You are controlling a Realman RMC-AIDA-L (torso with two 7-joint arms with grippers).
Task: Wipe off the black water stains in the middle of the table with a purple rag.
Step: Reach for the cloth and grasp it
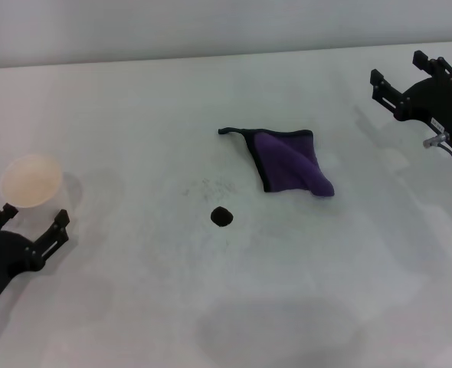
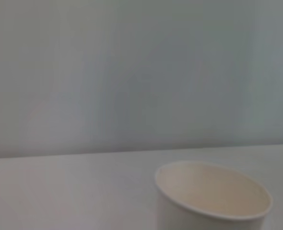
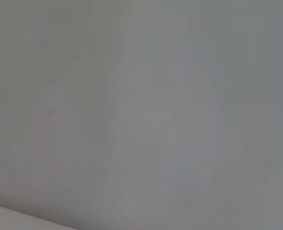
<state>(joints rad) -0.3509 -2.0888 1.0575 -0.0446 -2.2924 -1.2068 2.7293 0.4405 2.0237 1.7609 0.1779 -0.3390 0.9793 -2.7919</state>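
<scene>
My left gripper (image 1: 31, 222) sits at the lower left of the head view, low over the bench (image 1: 287, 307), jaws spread and holding nothing. Just beyond it, at left centre, a white paper cup (image 1: 31, 181) stands upright on the bench; the left wrist view shows the same cup (image 2: 212, 199) close up, open mouth toward the camera, nothing visible inside.

Near the frame centre lies the black stain (image 1: 222, 216), one small dark roundish blob on the white surface. Faint grey speckles (image 1: 207, 186) are scattered just above it.

Up and right of the stain, apart from it, the purple rag (image 1: 287, 161) lies flat, one corner folded over, its black loop trailing toward the upper left.

My right gripper (image 1: 398, 77) hangs at the upper right of the frame, well apart from the rag, jaws spread and holding nothing. The right wrist view shows only blank grey surface.
</scene>
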